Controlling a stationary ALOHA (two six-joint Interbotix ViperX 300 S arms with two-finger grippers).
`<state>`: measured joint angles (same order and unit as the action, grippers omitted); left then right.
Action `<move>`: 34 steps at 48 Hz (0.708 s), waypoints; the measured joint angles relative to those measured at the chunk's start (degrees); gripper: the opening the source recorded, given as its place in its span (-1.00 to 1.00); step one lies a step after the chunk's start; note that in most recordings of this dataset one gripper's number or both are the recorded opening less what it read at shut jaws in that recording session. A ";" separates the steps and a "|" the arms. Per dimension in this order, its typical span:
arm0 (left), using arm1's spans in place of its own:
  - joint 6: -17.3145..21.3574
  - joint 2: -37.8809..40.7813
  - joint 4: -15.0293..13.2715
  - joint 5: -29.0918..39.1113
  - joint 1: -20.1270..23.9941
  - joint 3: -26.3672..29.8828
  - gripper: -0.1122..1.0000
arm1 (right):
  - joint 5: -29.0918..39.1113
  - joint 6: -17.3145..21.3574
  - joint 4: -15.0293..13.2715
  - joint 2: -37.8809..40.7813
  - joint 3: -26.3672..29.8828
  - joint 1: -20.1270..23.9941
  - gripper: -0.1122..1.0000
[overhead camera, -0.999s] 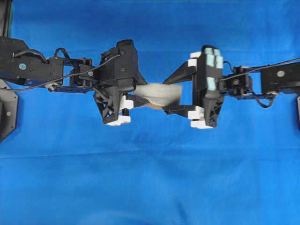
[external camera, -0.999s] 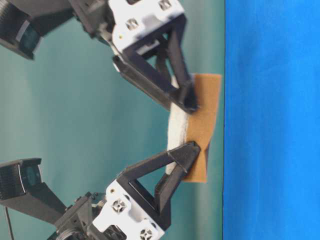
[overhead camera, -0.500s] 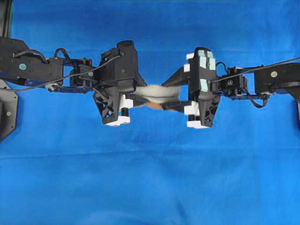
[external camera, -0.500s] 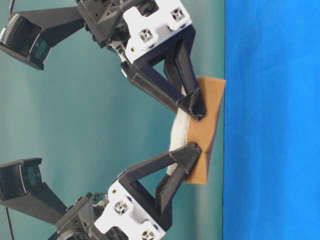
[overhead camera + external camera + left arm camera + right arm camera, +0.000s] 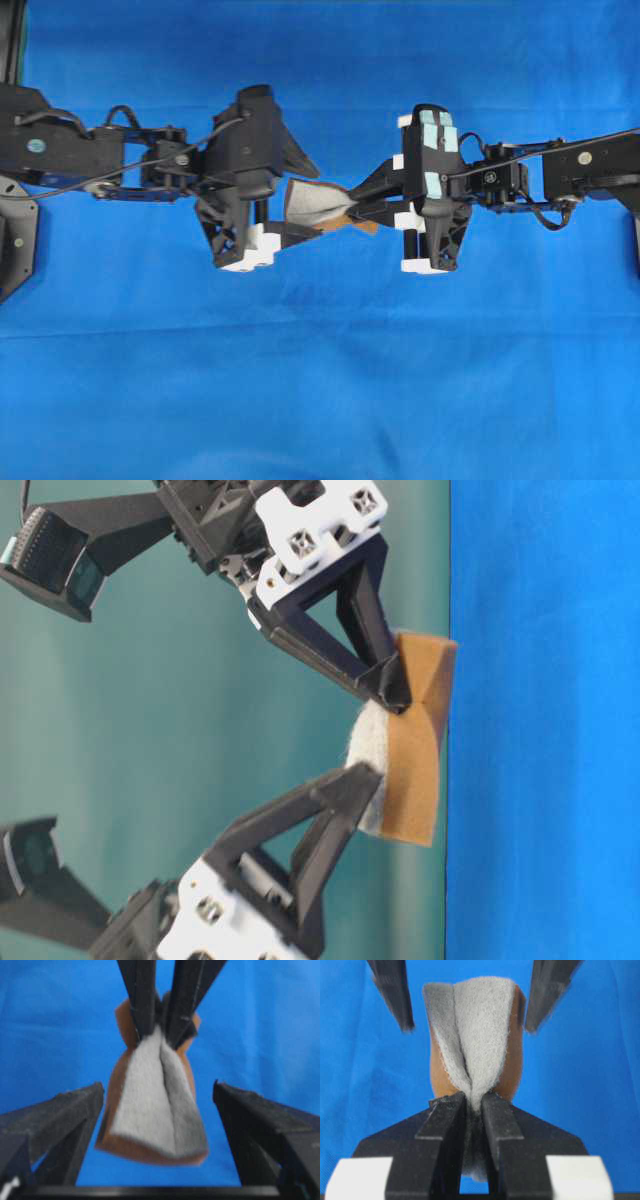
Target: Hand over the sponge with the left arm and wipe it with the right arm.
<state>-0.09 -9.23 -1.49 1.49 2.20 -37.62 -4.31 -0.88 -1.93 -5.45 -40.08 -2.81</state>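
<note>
The sponge (image 5: 305, 198) hangs in the air over the blue cloth, grey-white face up and tan layer below. My right gripper (image 5: 352, 204) is shut on its right end and pinches it into a fold (image 5: 474, 1102). My left gripper (image 5: 316, 203) is open, its fingers (image 5: 70, 1120) standing on either side of the sponge's (image 5: 155, 1110) free end without touching it. Seen from table level, the right gripper (image 5: 397, 695) clamps the sponge (image 5: 412, 770) from above. One left finger (image 5: 330, 795) sits next to the sponge's grey face.
A blue cloth (image 5: 320, 380) covers the whole table under both arms. A dark mount (image 5: 15, 240) sits at the left edge. A teal backdrop (image 5: 150, 730) stands behind the grippers in the table-level view.
My right gripper closed from wide open onto the sponge, folding its end. My left gripper let go and opened wide.
</note>
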 measured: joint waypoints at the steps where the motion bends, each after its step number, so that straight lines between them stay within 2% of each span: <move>1: -0.09 -0.44 0.00 -0.18 0.00 -0.35 0.84 | 0.09 -0.09 0.00 -0.09 0.00 0.00 -0.54; 25: -0.26 -17.93 0.00 -8.09 -3.69 -13.89 0.82 | 1.14 0.26 -0.09 -2.99 -0.97 0.00 -0.54; 34: -0.18 -21.97 0.00 -8.70 -3.78 -16.00 0.82 | 1.14 0.35 -0.09 -3.16 -1.14 0.00 -0.54</move>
<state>-0.26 -31.20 -1.49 -7.21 -1.58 -53.61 -3.16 -0.53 -2.02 -8.61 -41.22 -2.81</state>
